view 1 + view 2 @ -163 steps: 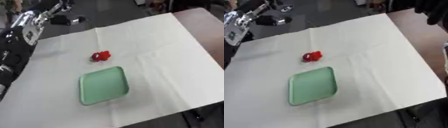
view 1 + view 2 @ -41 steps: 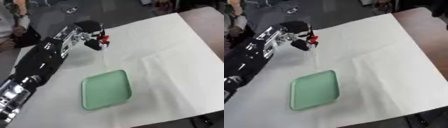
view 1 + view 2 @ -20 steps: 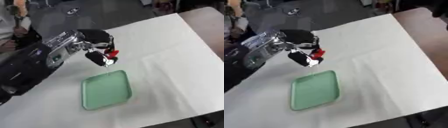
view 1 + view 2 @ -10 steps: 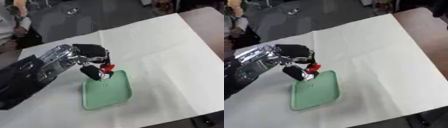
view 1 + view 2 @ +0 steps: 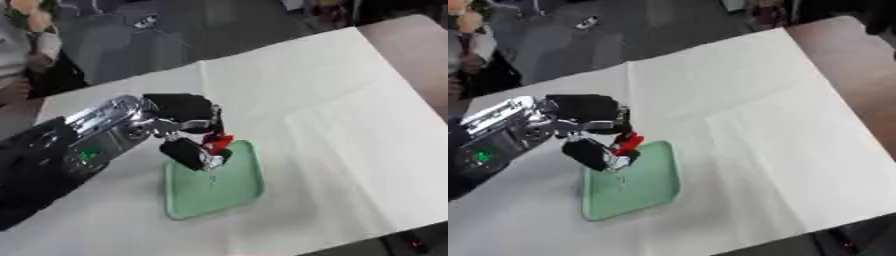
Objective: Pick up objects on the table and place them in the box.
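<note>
Blur softens the left eye view, so the small red object (image 5: 219, 142) reads only as a bright red shape with no clear outline. It sits pinched at the fingertips of the left robot hand (image 5: 188, 135), whose dark fingers and thumb curl round it and cover part of it. The arm behind is silver and black and runs off the left edge. Directly under the robot hand lies the green tray (image 5: 238, 187), a shallow rounded rectangle with a raised rim and a smooth, plastic-looking face; its far-left corner is hidden by the fingers. The surface (image 5: 350, 115) wears a white cloth with faint creases.

From the right eye view, the same robot hand (image 5: 592, 135) grips the red object (image 5: 628, 141) just above the tray's (image 5: 645, 192) far edge. The object does not touch the tray. A bit of the right robot hand shows at this view's top right corner.
</note>
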Tool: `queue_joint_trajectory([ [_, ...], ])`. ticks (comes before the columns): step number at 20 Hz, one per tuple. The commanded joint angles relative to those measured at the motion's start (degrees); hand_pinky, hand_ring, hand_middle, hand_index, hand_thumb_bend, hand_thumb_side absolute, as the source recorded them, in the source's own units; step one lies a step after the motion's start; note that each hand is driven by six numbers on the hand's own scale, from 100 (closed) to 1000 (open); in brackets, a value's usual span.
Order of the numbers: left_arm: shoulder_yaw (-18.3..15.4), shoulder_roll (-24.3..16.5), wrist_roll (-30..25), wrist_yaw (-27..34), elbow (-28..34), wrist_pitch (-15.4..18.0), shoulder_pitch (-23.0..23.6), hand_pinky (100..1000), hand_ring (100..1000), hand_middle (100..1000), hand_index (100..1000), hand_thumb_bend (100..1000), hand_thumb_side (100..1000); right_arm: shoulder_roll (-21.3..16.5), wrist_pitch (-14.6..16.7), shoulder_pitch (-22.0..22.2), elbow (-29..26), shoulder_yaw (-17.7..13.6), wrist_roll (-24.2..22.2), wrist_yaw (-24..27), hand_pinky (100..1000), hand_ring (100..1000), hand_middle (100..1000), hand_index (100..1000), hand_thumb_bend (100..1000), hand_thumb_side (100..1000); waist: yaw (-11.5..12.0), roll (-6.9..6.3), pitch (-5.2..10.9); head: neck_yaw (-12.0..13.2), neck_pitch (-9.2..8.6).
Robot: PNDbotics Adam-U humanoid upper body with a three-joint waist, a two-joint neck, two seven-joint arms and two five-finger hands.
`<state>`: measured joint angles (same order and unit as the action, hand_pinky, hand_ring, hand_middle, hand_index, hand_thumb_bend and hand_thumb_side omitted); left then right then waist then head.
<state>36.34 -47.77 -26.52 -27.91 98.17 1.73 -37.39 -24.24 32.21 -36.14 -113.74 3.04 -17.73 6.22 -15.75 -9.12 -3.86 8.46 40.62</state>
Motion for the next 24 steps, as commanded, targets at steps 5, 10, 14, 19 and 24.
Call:
queue_joint_trajectory([
  [5,-0.6,-1.3,-0.2,0.1,-0.1,0.1,-1.0,100,100,120,403,100,680,-1.1,0.0,-0.5,-0.9,-0.1,-0.2,0.2,238,354,329,371,100,705,-0.1,0.53,0.83,-0.2,-0.14],
  [10,-0.6,-1.2,-1.0,-1.0,-0.9,0.0,-1.1,100,100,212,460,100,702,-1.1,0.0,-0.5,-0.9,-0.1,-0.2,0.2,238,354,329,371,100,705,-0.2,0.52,0.83,-0.1,-0.06],
  [14,-0.7,-1.2,-2.6,-2.8,-1.6,-0.3,-1.1,100,100,255,481,100,720,-1.1,0.0,-0.4,-0.9,-0.1,-0.3,0.2,238,354,329,371,100,705,-0.2,0.54,0.81,0.0,0.04],
  [19,-0.8,-1.2,-7.6,-6.6,-2.2,-1.6,-1.0,170,164,351,549,100,729,-1.2,0.0,-0.4,-0.9,-0.1,-0.3,0.2,238,354,329,371,100,705,-0.1,0.57,0.77,0.1,0.18],
  [24,-1.1,-1.2,-15.0,-9.5,-1.6,-2.5,-1.1,498,568,665,733,387,681,-1.2,0.0,-0.3,-0.9,-0.1,-0.3,0.1,238,354,329,371,100,705,0.0,0.64,0.77,0.2,0.37],
])
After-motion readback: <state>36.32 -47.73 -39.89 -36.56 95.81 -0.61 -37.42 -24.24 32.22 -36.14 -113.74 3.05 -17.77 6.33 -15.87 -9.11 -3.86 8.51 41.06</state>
